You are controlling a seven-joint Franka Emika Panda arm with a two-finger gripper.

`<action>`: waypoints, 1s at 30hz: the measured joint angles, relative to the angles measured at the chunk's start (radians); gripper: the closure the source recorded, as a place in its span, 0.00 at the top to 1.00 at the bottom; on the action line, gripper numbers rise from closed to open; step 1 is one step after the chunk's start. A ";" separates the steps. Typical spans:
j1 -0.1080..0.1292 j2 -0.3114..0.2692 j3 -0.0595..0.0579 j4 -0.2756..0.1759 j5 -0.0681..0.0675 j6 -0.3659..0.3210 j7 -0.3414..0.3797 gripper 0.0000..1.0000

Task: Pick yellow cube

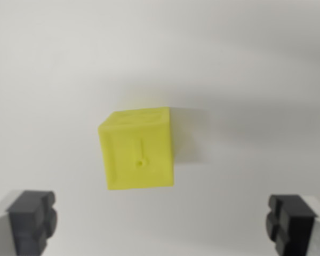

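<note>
While two dark fingers (32,221) stand spread wide, one yellow cube (137,149) sits untouched between them.

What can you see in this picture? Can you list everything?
cube: one, yellow, near the middle of the wrist view, resting on the table, a bit tilted in the picture, with a small hole and a thin groove on its front face.
table: one, plain white, fills the whole background; a soft shadow lies to the cube's right in the wrist view.
tool: one, with two dark grey fingers, one at the bottom left corner and one at the bottom right corner of the wrist view, wide apart, not touching the cube.
</note>
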 joint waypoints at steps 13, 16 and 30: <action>0.012 0.051 0.000 -0.033 -0.005 0.083 -0.028 1.00; 0.015 0.064 0.000 -0.040 -0.006 0.102 -0.034 1.00; 0.029 0.130 0.000 -0.063 -0.015 0.190 -0.062 1.00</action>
